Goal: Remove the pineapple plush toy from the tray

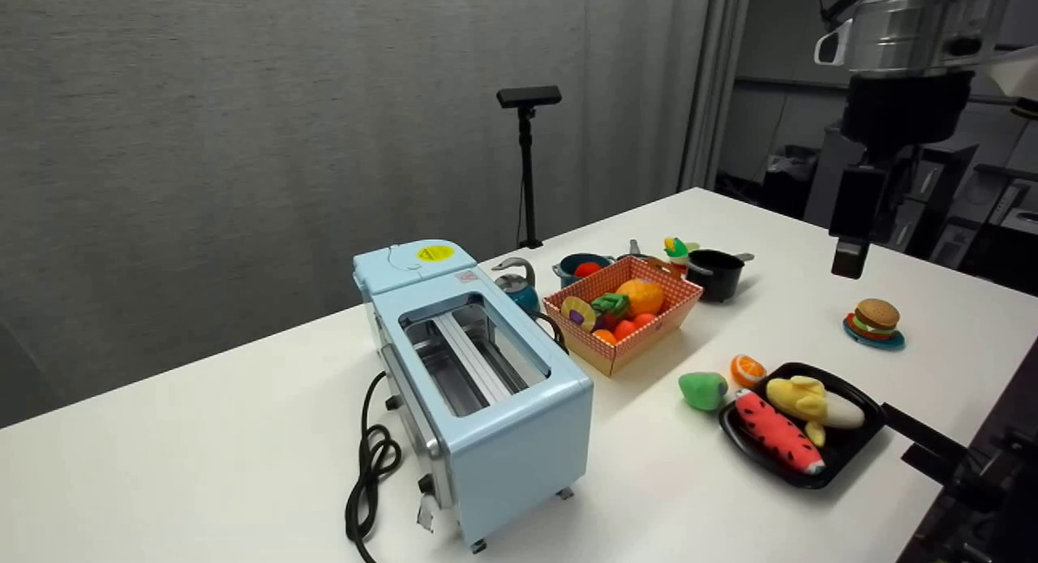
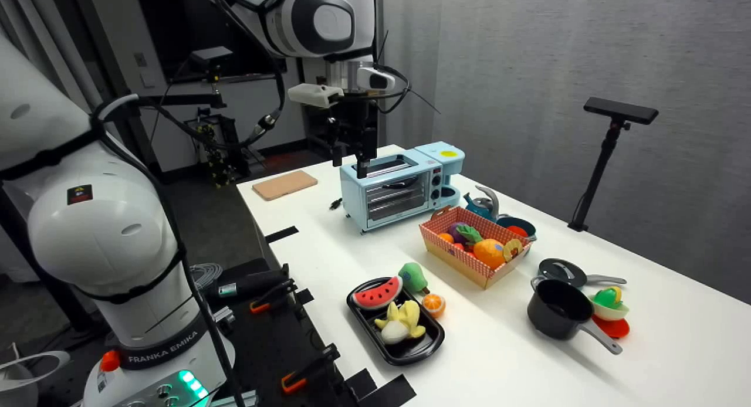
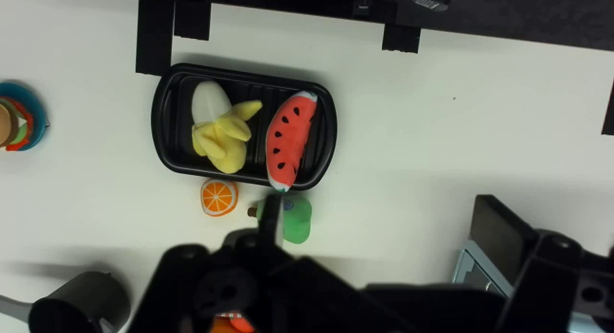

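The pineapple plush toy, with a yellow and white body, lies in the tray in both exterior views. The tray, a black one, is among toy foods. In the wrist view the whole tray shows beyond the gripper, and the pineapple is in plain view. My gripper is high above the table, well apart from the tray. In the wrist view its fingers are wide apart with nothing between them.
A light-blue toaster stands beside an orange basket. The black tray holds the pineapple toy and watermelon slice. A green pear and orange slice lie near it. A black pot and kettle flank the basket.
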